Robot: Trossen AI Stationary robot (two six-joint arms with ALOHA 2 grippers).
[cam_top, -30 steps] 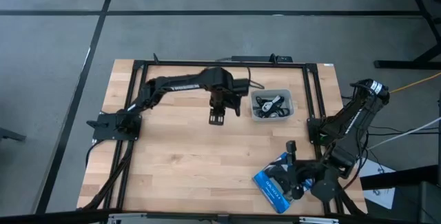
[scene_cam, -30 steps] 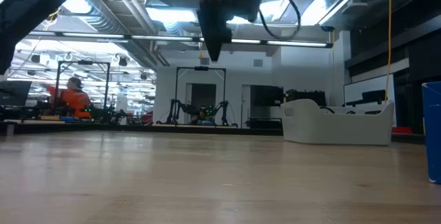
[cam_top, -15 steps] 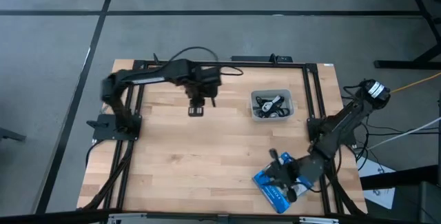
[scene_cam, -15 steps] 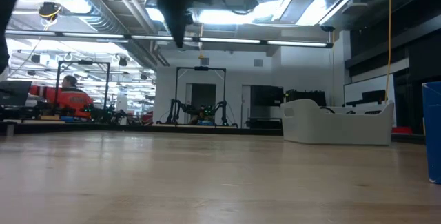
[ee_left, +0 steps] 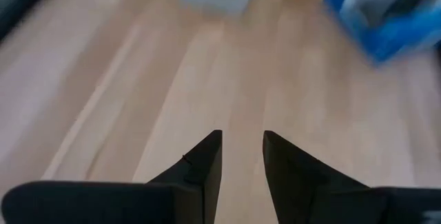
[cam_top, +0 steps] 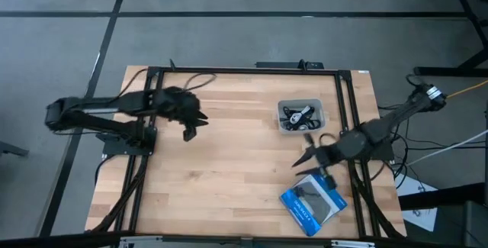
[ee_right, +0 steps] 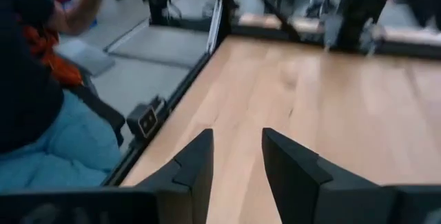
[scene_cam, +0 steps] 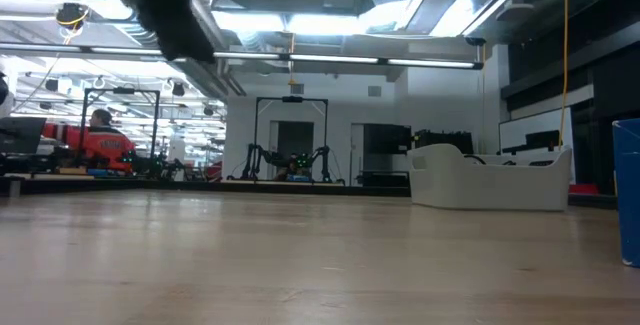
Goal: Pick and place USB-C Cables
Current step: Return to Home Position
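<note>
**Cables all in the little grey tray**

The cables (cam_top: 294, 118) lie in a heap inside the grey tray (cam_top: 323, 117). Most are black, and one whitish cable (cam_top: 304, 112) lies on top. How many there are is hard to tell. The tray sits on the right half of the wooden table (cam_top: 229, 179), near its far edge.

The left gripper (cam_top: 188, 132) hangs over the left part of the table, well apart from the tray. Its two fingers (ee_left: 207, 158) have a small gap between them, and nothing is in it. Past them the left wrist view shows bare wood.

The right gripper (cam_top: 309, 156) is over the right side of the table, between the tray and the blue box (cam_top: 314, 204). The box lies near the front edge. This gripper's fingers (ee_right: 196, 158) are a little apart too, and they hold nothing.

From table height the tray (scene_cam: 480, 190) shows on the right. A person in orange (scene_cam: 100, 143) is far off in the room behind.
</note>
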